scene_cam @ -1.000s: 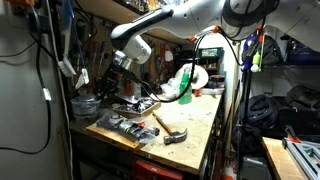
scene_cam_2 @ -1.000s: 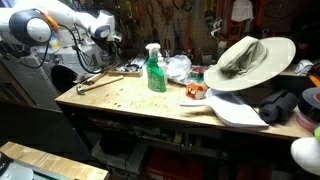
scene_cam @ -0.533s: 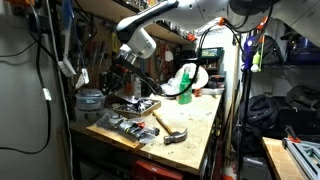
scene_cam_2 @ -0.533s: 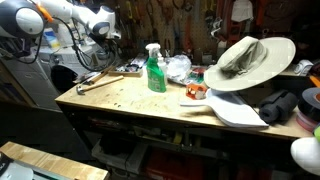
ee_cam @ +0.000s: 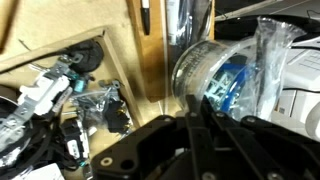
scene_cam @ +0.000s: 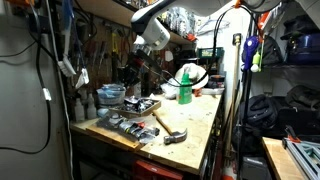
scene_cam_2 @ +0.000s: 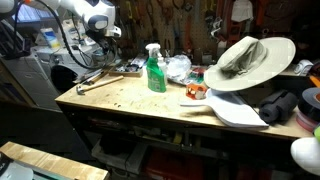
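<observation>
Left to right: clutter tray (ee_cam: 70, 100) on the table (scene_cam: 195, 125). The gripper (ee_cam: 190, 118) has its fingers drawn almost together, apparently pinching the rim of the clear jar (ee_cam: 215, 75), which is held off the table near the tray. A green spray bottle (scene_cam: 185, 88) stands well apart. Judged progress: the lift appears done, and the jar is not yet set down.

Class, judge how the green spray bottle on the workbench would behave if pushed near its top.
The green spray bottle stands tall and narrow on the workbench, so a high push would probably tip it. Its smooth plastic may be slippery; its fill level, hence weight, is unclear.
</observation>
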You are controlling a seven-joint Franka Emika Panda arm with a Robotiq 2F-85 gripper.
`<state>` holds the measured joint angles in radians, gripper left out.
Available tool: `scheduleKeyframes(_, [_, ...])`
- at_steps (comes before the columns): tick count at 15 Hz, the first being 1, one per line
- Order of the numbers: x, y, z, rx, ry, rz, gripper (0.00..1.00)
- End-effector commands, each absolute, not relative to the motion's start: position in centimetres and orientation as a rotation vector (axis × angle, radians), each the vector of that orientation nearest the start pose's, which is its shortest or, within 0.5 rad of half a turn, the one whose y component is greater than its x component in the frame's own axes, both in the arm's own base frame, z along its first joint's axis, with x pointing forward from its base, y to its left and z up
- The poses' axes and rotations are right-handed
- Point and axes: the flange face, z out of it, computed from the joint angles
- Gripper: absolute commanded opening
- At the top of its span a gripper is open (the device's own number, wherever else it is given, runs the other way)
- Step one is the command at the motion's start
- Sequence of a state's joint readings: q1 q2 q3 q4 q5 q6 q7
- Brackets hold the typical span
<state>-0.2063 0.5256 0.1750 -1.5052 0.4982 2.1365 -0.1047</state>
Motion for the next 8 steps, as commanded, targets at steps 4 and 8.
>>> scheduleKeyframes(4, [62.3, -6.2, 39.9, -2.644, 0.403, -0.144, 0.01])
scheduleKeyframes(8, [57.7, -7.2, 39.9, -2.630, 0.512, -0.173, 0.01])
